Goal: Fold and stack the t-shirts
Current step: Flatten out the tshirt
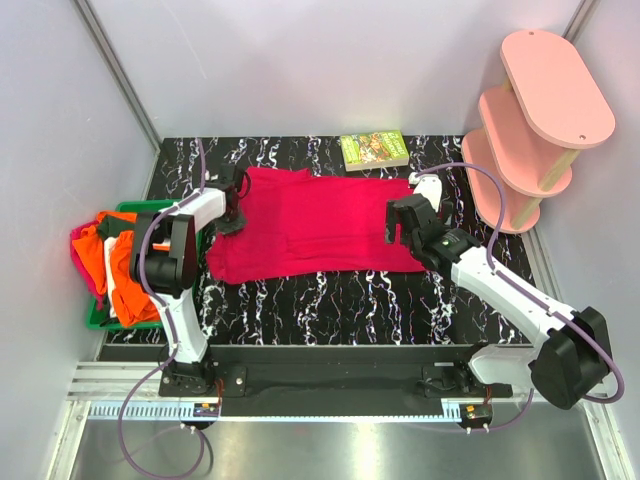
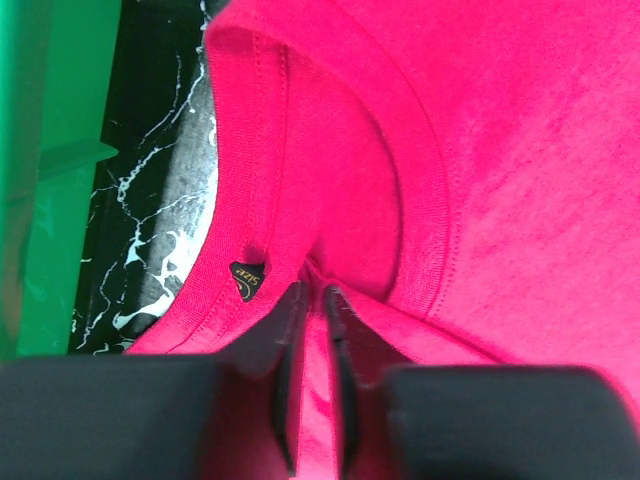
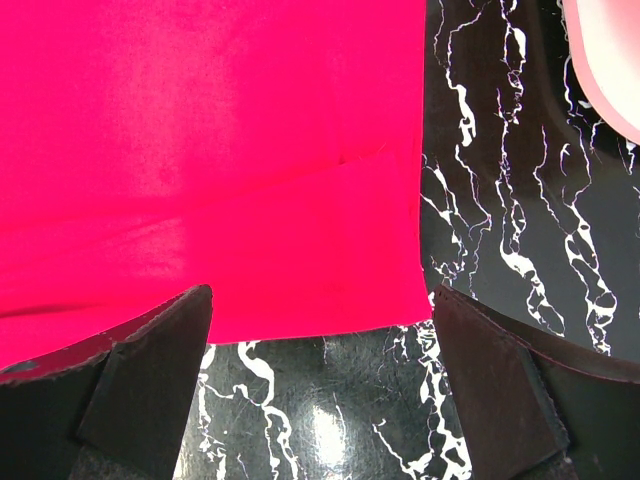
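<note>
A crimson-red t-shirt [image 1: 320,225] lies spread across the black marbled table, collar to the left. My left gripper [image 1: 236,207] is at that collar, and in the left wrist view its jaws [image 2: 312,292] are shut on a pinched ridge of red cloth [image 2: 500,150] just beside the size label [image 2: 247,278]. My right gripper [image 1: 403,222] hovers open over the shirt's right end. In the right wrist view it [image 3: 322,295] straddles the corner of the hem [image 3: 200,150], nothing between its fingers. Orange [image 1: 122,258], white [image 1: 110,287] and magenta-pink [image 1: 80,243] t-shirts are heaped in a bin at the left.
The green bin [image 1: 97,318] stands at the table's left edge, close to the left arm. A small green-covered book [image 1: 375,150] lies at the back, just past the shirt. A pink tiered shelf [image 1: 535,120] stands at the back right.
</note>
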Controlling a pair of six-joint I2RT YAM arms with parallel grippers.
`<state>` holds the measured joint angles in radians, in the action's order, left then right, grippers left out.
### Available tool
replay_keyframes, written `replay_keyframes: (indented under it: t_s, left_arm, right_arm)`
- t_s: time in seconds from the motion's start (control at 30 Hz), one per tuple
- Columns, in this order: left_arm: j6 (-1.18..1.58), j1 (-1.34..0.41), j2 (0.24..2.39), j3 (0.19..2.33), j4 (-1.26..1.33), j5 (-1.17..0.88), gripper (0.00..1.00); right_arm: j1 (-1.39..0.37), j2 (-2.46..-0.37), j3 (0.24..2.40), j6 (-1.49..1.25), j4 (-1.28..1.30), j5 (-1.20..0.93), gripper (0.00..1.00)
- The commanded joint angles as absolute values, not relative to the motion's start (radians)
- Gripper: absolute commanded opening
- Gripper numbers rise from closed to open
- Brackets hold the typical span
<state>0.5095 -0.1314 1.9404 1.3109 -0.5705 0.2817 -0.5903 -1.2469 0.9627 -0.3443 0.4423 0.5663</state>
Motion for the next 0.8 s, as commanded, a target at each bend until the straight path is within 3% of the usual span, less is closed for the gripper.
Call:
replay_keyframes:
  t_s: [0.0, 0.27, 0.4, 0.47, 0.5, 0.57, 0.63, 0.77]
  left_arm:
    - [0.521, -0.129, 1.947, 1.333, -0.554, 0.264, 0.00]
    - [0.523, -0.158, 1.862, 1.298, -0.551, 0.291, 0.00]
    - [0.518, -0.181, 1.850, 1.298, -0.552, 0.298, 0.00]
    - [0.518, -0.189, 1.852, 1.298, -0.552, 0.296, 0.00]
    - [0.520, -0.196, 1.850, 1.298, -0.551, 0.296, 0.00]
    - [0.520, -0.204, 1.848, 1.298, -0.552, 0.298, 0.00]
    - [0.525, -0.213, 1.847, 1.298, -0.552, 0.301, 0.00]
    - [0.531, -0.224, 1.850, 1.298, -0.552, 0.295, 0.00]
  right_arm:
    - [-0.598, -1.246, 0.969, -0.345, 0.416, 0.595, 1.00]
    - [-0.589, -1.270, 0.969, -0.391, 0.429, 0.627, 1.00]
    - [-0.491, -1.353, 0.997, -0.494, 0.480, 0.534, 0.99]
    - [-0.431, -1.408, 0.999, -0.529, 0.477, 0.473, 0.87]
    - [-0.417, -1.428, 1.003, -0.538, 0.477, 0.471, 0.66]
    - [-0.391, -1.495, 1.020, -0.549, 0.472, 0.477, 0.47]
    - [-0.382, -1.564, 1.057, -0.552, 0.476, 0.474, 0.42]
    - [-0.373, -1.634, 1.104, -0.557, 0.476, 0.480, 0.46]
